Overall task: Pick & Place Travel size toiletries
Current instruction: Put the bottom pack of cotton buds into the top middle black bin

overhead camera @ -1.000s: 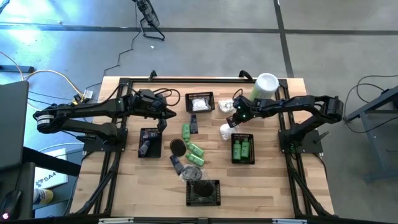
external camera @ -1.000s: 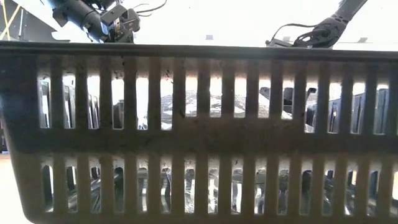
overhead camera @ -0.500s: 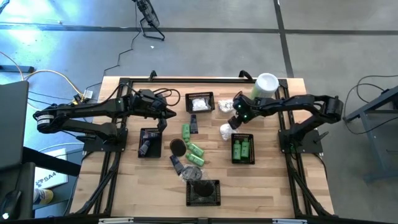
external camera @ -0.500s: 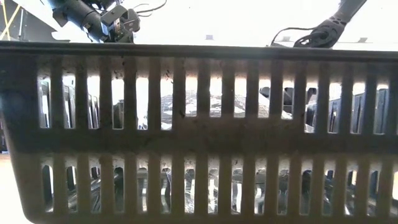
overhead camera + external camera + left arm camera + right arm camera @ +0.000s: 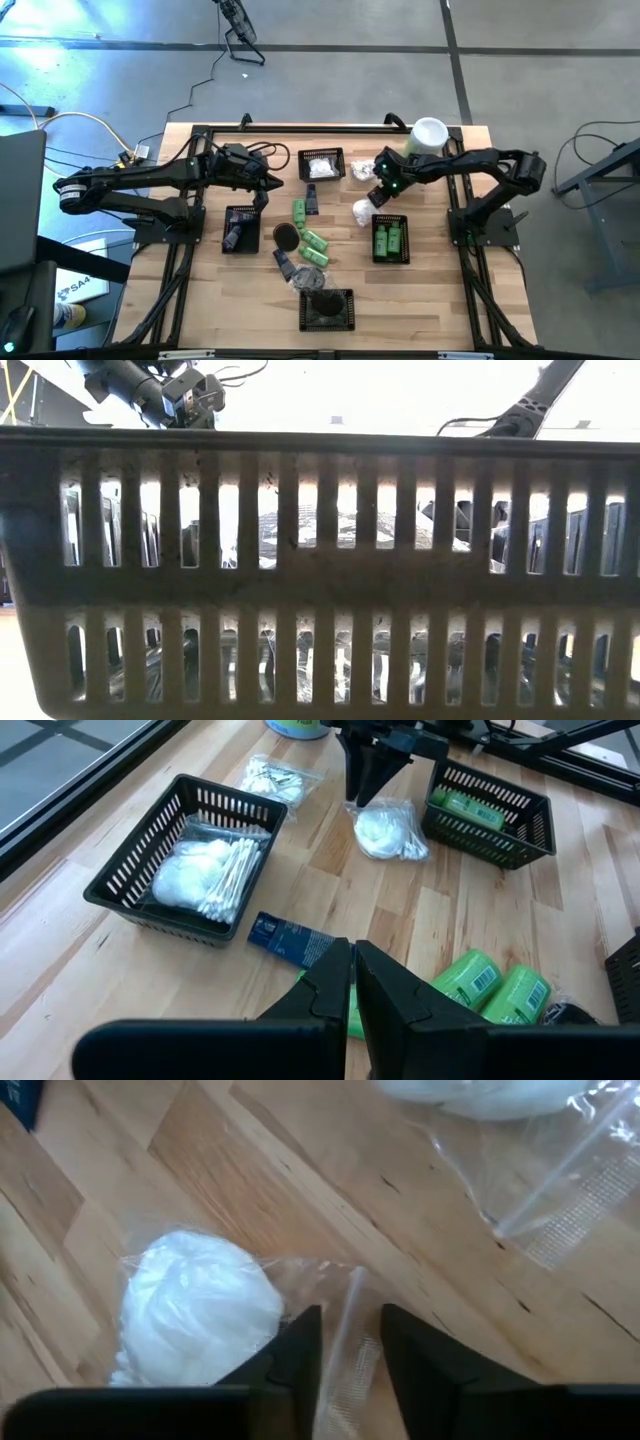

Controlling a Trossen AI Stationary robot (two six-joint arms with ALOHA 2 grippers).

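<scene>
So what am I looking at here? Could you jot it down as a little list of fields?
surface: wooden table
right gripper: over a white cotton packet, a clear bag edge between its fingers
left gripper: shut, empty, above the table
sorted: cotton swabs in one black basket, green bottles in another
loose: green bottles, blue tube
behind: canister

Two dark, slim jointed arms trail black cables, each hand ending in two flat black tapering fingers point(image 5: 390, 1005)

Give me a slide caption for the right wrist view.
Right gripper poised over the clear edge of a white cotton packet on the wooden table.
</scene>
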